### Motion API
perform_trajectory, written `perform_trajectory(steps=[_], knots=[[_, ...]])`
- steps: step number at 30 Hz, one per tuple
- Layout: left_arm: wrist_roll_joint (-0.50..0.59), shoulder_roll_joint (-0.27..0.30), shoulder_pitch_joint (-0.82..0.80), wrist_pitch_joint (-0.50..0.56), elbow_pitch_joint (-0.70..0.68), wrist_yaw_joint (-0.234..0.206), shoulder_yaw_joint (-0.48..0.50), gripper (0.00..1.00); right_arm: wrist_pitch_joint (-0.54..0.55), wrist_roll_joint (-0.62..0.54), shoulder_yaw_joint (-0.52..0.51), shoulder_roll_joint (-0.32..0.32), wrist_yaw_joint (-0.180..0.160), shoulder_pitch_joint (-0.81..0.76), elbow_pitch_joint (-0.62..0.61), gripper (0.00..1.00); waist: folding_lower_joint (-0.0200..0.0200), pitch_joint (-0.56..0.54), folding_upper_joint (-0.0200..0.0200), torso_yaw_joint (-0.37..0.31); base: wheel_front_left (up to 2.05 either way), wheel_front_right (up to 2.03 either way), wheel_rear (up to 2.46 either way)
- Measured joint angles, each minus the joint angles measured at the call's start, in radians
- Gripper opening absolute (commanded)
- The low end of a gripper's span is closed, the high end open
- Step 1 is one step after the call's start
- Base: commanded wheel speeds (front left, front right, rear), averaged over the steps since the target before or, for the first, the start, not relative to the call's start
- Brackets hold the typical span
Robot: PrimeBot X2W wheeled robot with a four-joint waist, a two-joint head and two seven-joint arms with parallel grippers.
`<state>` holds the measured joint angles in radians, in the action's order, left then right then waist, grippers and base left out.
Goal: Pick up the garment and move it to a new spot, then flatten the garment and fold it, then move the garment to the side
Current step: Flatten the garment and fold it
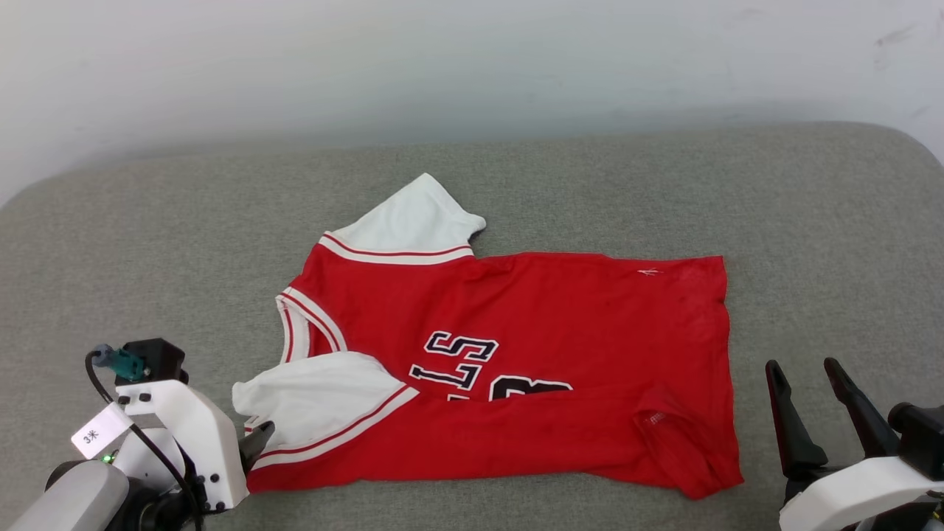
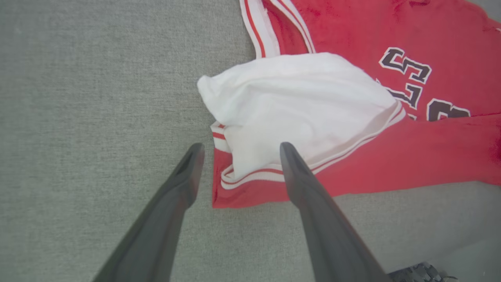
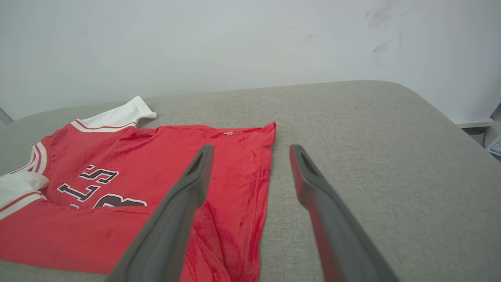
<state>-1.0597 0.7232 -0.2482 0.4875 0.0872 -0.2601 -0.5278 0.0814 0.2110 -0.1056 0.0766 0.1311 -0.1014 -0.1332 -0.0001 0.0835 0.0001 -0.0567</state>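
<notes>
The garment (image 1: pixel 531 346) lies on the grey cushion, a red jersey with its near long edge folded up over the black letters. One white sleeve (image 1: pixel 409 221) points to the far side; the other (image 1: pixel 310 398) is folded onto the front. My left gripper (image 2: pixel 238 149) is open just above the garment's near-left corner (image 2: pixel 235 192), one finger (image 2: pixel 184 184) over the cushion, the other (image 2: pixel 297 180) over the cloth. My right gripper (image 1: pixel 804 365) stands open right of the hem (image 1: pixel 726 354), holding nothing. In the right wrist view the garment (image 3: pixel 129 188) lies to the left.
The grey cushion (image 1: pixel 811 243) stretches wide, with its rounded right end (image 3: pixel 442 113) falling off toward a white wall (image 1: pixel 472 66). Bare cushion surrounds the garment on all sides.
</notes>
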Motion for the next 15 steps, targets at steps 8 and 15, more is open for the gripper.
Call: perform_trajectory(steps=[8, 15], knots=[[-0.047, -0.019, 0.031, 0.050, 0.053, -0.012, -0.015, 1.00, -0.004, 0.010, 0.005, -0.016, 0.000, 0.016, 0.010, 1.00, 0.0001, 0.055, 0.0000, -0.046, 0.00, 0.00, 0.00], [-0.065, -0.050, 0.030, 0.040, 0.109, 0.037, -0.017, 0.25, 0.018, 0.041, -0.014, -0.020, 0.000, 0.020, 0.024, 1.00, 0.0000, 0.081, 0.0000, -0.058, 0.00, 0.00, 0.00]])
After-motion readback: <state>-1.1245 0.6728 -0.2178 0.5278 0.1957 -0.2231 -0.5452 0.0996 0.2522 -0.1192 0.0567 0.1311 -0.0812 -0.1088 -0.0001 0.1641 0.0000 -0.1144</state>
